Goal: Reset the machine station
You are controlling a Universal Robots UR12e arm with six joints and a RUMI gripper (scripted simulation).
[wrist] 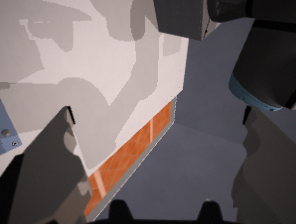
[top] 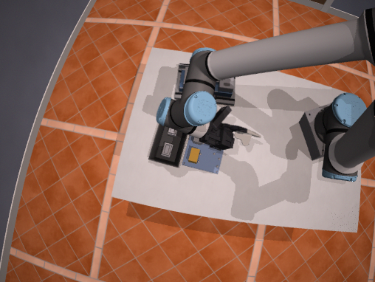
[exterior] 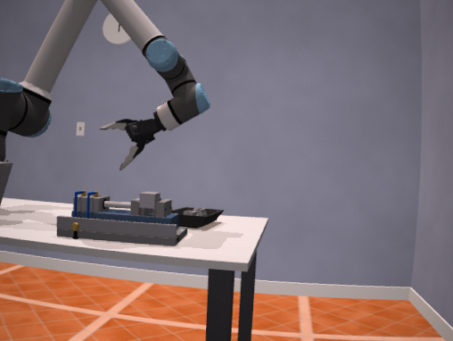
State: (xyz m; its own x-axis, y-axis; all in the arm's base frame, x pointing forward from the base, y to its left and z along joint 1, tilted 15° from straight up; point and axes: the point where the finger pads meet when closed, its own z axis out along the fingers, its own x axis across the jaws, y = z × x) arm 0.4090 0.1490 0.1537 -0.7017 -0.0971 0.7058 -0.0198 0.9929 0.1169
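My gripper is wide open and empty, high above the table, tilted sideways; it also shows in the top view and with both fingers in the wrist view. The blue-gray infeed plate holds a yellow brass blank. The black outfeed tray holds two pocketed finished parts; the tray also shows from the side. The vise stands at the table's back; my arm hides most of it from above. A gray block sits between its jaws.
The robot base stands at the table's right. The table edge and orange floor show in the wrist view. A corner of the infeed plate with a pin is at the wrist view's left edge.
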